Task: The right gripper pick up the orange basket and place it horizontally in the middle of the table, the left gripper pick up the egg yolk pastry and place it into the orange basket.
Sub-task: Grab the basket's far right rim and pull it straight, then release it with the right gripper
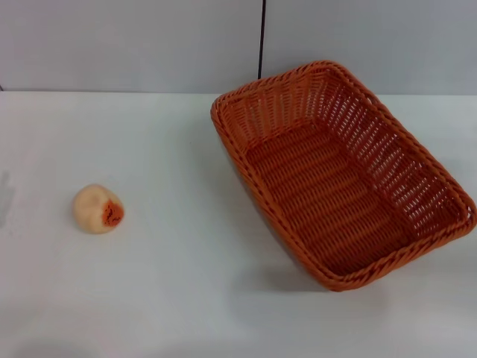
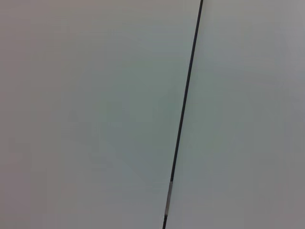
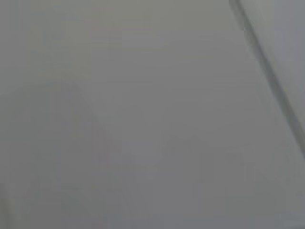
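Observation:
In the head view the orange basket (image 1: 339, 175) lies on the right half of the white table (image 1: 171, 246), turned at an angle with its long side running from the back middle to the front right; nothing is inside it. The egg yolk pastry (image 1: 98, 209), a small cream ball with an orange-red patch facing right, rests on the table at the left. Neither gripper shows in any view. Both wrist views show only a plain grey wall with a dark seam (image 2: 183, 109).
A grey wall with a vertical dark seam (image 1: 261, 37) stands behind the table's far edge. Bare tabletop stretches between the pastry and the basket and along the front.

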Controlling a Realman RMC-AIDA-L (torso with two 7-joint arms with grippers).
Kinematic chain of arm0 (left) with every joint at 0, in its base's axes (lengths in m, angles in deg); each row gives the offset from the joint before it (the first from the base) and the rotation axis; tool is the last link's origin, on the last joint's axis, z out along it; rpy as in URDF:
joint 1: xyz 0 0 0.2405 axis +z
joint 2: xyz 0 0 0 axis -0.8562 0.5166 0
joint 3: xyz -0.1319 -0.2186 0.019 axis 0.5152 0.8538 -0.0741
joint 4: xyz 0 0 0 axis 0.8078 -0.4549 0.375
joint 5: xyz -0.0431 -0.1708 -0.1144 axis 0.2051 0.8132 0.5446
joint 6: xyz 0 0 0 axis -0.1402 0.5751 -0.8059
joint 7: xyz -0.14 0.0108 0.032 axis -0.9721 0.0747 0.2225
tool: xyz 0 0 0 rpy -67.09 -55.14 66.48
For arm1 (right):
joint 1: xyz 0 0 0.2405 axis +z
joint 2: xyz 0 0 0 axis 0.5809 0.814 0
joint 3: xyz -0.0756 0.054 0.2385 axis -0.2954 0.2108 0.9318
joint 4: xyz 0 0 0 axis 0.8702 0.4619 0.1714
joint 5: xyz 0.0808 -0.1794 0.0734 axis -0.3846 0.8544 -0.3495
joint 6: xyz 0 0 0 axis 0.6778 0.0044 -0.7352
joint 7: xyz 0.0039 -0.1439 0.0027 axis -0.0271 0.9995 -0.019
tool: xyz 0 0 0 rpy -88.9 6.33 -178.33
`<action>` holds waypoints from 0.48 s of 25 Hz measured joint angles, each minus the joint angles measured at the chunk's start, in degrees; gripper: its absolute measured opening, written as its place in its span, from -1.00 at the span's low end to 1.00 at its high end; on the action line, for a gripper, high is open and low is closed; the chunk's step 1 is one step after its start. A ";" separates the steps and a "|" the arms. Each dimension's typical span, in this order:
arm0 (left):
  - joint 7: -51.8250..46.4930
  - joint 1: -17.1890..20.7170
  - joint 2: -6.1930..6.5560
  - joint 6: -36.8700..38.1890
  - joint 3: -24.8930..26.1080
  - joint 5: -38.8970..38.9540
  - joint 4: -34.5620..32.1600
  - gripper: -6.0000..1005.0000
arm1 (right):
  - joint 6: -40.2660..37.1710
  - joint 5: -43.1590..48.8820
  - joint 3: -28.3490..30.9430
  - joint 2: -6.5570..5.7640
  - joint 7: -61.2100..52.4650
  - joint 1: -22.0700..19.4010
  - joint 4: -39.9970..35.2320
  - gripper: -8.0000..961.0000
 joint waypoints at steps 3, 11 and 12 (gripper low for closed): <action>0.07 -0.42 0.00 -0.30 0.00 -0.01 -0.01 0.61 | 0.00 10.61 -0.80 0.07 -16.95 -0.39 -13.34 0.31; 0.08 -0.59 0.00 -0.93 -0.06 -0.31 0.00 0.59 | -4.01 43.40 -7.21 -0.94 -62.79 4.17 -44.61 0.32; 0.06 -0.59 0.00 -0.92 -0.11 -0.32 0.00 0.59 | -5.22 47.16 -8.14 -1.41 -66.97 5.35 -46.62 0.32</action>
